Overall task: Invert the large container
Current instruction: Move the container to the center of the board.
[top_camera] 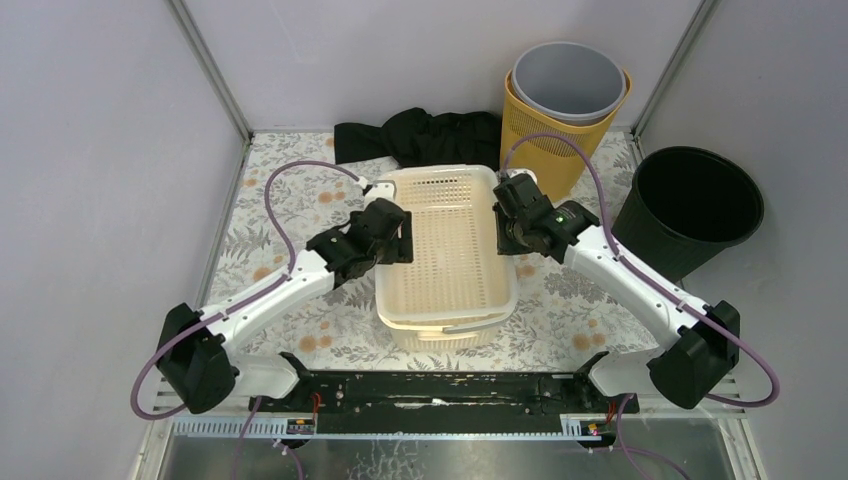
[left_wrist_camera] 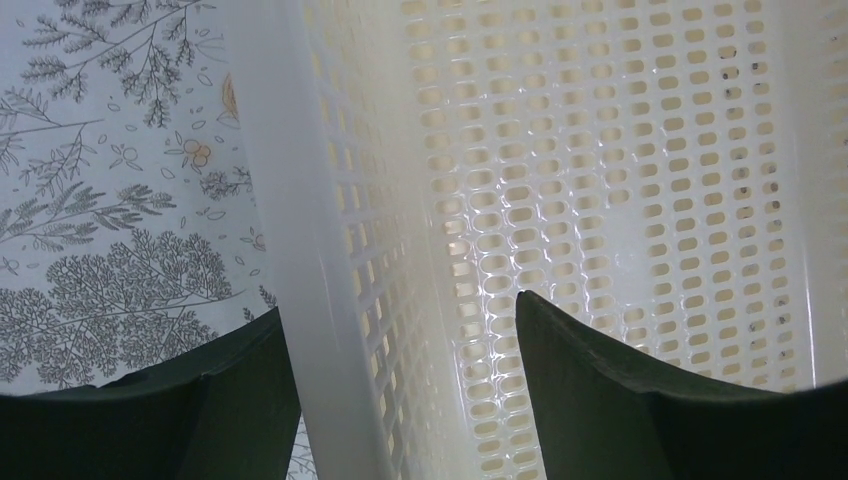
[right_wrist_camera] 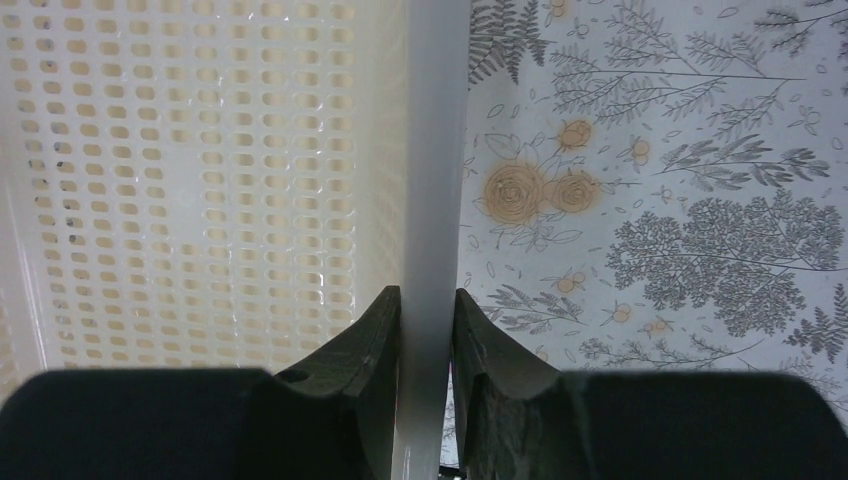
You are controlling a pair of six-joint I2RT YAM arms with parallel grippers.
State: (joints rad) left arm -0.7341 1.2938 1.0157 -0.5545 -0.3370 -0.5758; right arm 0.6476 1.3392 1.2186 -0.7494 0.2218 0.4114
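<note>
Right tool is clamping the right long rim of the large container; left tool, unclenched, is straddling the opposite rim.

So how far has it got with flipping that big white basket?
Done: both arms are at the basket, one at each long side. In hand: the right tool is pinched on its rim, while the left tool straddles the opposite wall with its jaws open. Left: closing that grip, lifting and flipping; the basket sits open side up.
</note>
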